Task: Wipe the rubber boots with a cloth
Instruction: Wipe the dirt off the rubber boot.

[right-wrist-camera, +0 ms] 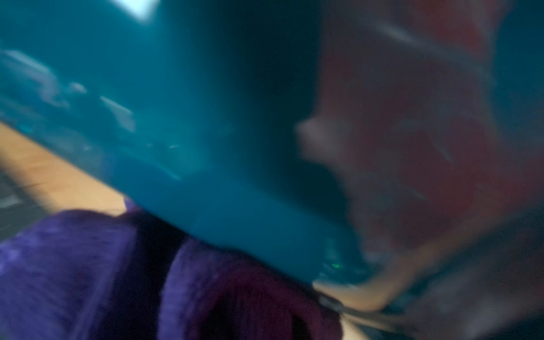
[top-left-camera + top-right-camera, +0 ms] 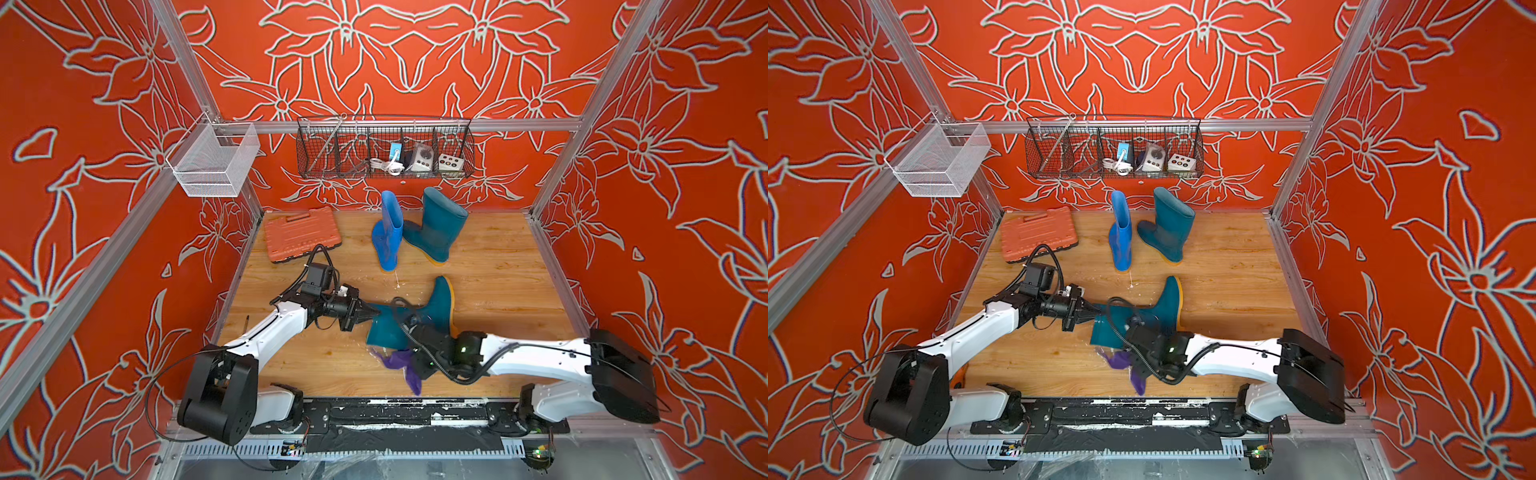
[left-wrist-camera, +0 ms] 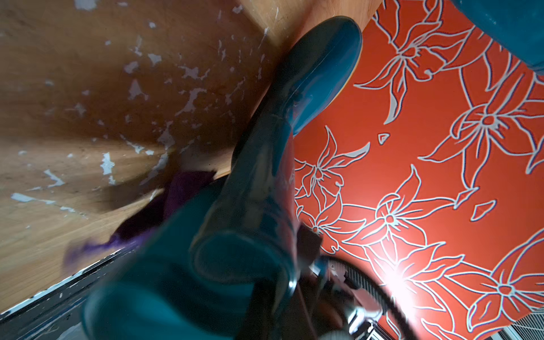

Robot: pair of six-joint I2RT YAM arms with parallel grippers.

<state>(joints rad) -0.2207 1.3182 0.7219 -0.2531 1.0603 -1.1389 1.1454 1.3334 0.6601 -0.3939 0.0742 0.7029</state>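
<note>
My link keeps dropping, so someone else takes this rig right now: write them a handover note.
Left hand: shut on the shaft rim of the tipped teal boot, up front.
Right hand: shut on the purple cloth, against that boot's shaft.
Blue boot and second teal boot: upright at the back, apart from both hands.
Done: boot held, cloth on it; how much is wiped does not show.
Left: finish this boot, then probably the two at the back.
</note>
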